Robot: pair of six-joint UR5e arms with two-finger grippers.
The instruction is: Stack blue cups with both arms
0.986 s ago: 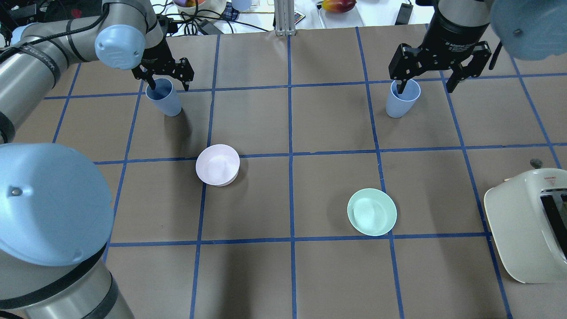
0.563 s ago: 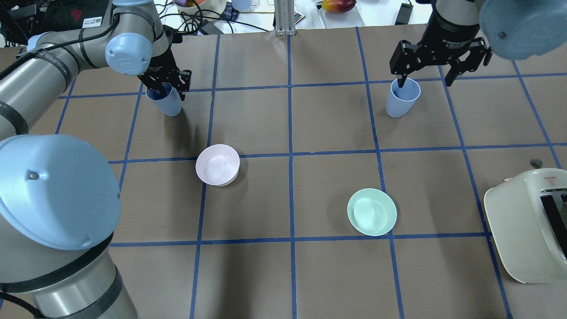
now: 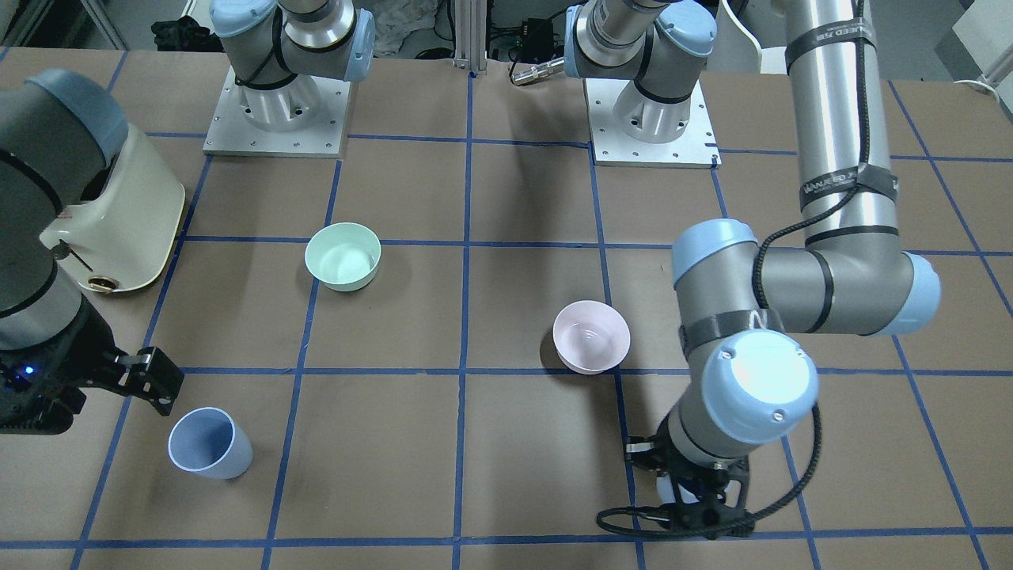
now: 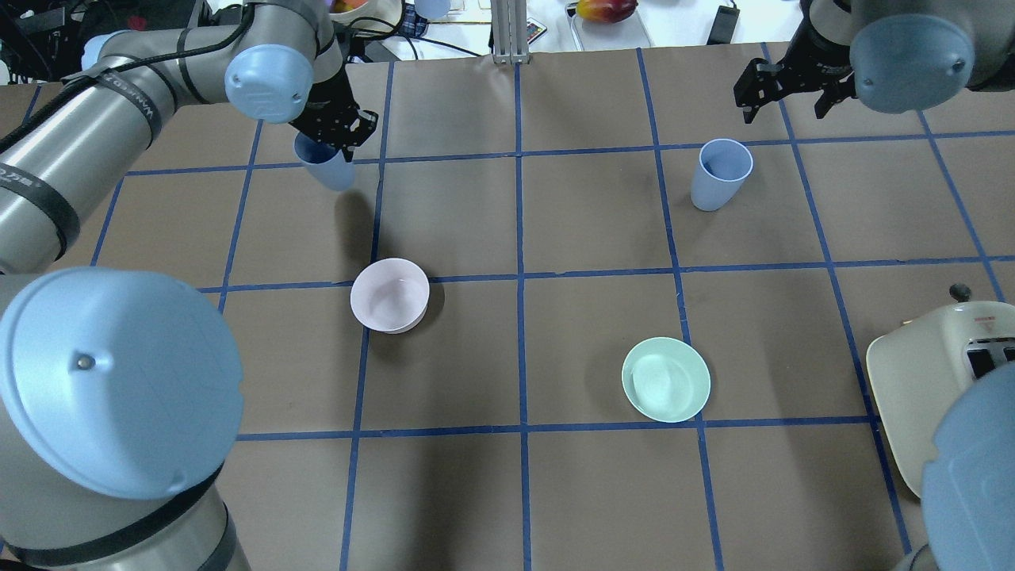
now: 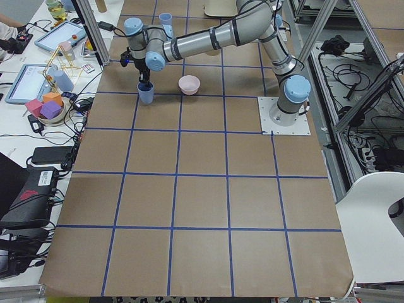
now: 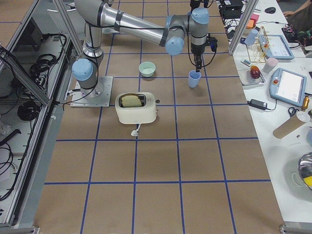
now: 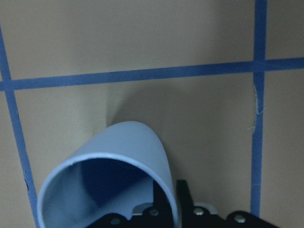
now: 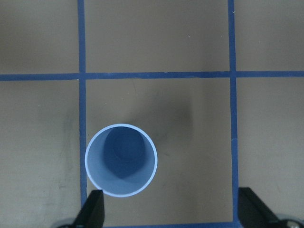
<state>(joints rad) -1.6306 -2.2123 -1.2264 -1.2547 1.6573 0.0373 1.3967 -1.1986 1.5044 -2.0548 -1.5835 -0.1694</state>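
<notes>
My left gripper (image 4: pixel 329 141) is shut on the rim of one blue cup (image 4: pixel 327 168) and holds it tilted. In the left wrist view the fingers (image 7: pixel 183 202) pinch the cup (image 7: pixel 118 161) at its wall. In the front view this cup is almost hidden under the left gripper (image 3: pixel 696 507). The other blue cup (image 4: pixel 720 176) stands upright on the table. My right gripper (image 4: pixel 787 99) is open and empty, raised above and beyond it. The right wrist view shows this cup (image 8: pixel 121 159) from above, between the spread fingers (image 8: pixel 92 211).
A pale pink bowl (image 4: pixel 390 295) sits left of centre and a mint-green bowl (image 4: pixel 665 379) right of centre. A cream toaster (image 4: pixel 928 396) stands at the right edge. Cables and clutter lie past the table's far edge.
My left gripper has closed on its cup's rim and shifted it a little to the right. My right gripper has come down and pulled back, staying open.
</notes>
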